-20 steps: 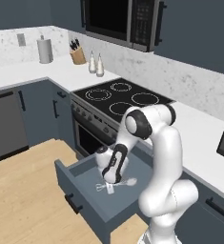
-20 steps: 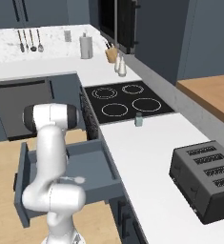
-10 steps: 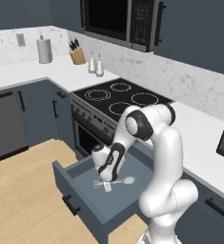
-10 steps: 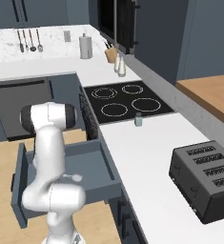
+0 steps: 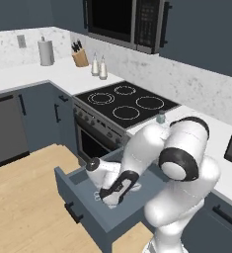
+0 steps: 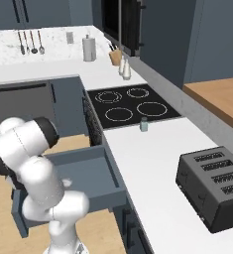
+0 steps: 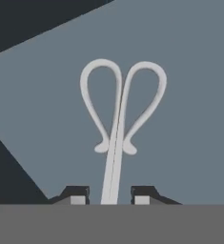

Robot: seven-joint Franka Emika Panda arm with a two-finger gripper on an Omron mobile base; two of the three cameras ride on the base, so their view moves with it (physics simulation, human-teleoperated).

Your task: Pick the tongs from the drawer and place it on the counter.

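The slate-blue drawer (image 5: 83, 203) stands pulled out below the counter (image 6: 152, 173), and my arm reaches down into it. In the hand view the thin silvery tongs (image 7: 114, 143) lie on the drawer floor (image 7: 189, 119), looped ends pointing away from me. Their two slim arms are pressed together and run back between my fingertips. My gripper (image 7: 110, 195) is open around the tongs' arms. From the left base view the gripper (image 5: 110, 196) sits low inside the drawer, near its front wall. In the right base view my own arm hides the hand, and the drawer (image 6: 95, 171) shows behind it.
A black cooktop (image 6: 128, 104) lies beyond the drawer, with the oven front (image 5: 95, 136) beside it. A small shaker (image 6: 144, 124) stands at the cooktop's edge. A dark toaster (image 6: 214, 181) sits on the counter to the right, with bare white slab between it and the shaker.
The jaws are still open around the tongs' arms. The hand has sunk slightly deeper into the drawer.
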